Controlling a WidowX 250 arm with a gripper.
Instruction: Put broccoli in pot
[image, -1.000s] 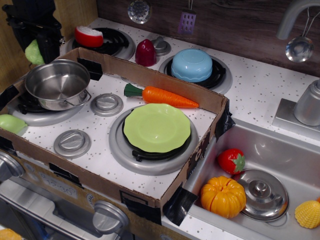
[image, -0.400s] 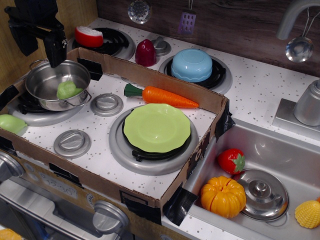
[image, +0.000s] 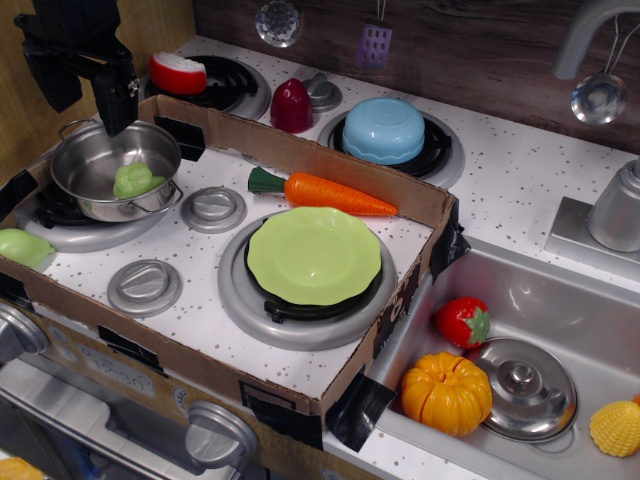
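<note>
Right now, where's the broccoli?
The broccoli sits inside the pot on the front-left burner at the image's left edge, below the open gripper and left of the carrot.

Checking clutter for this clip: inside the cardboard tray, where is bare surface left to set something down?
Bare speckled top lies in front of the green plate, toward the cardboard tray front wall, and between the knobs. It is crowded around the pot holding the broccoli under the gripper.
</note>
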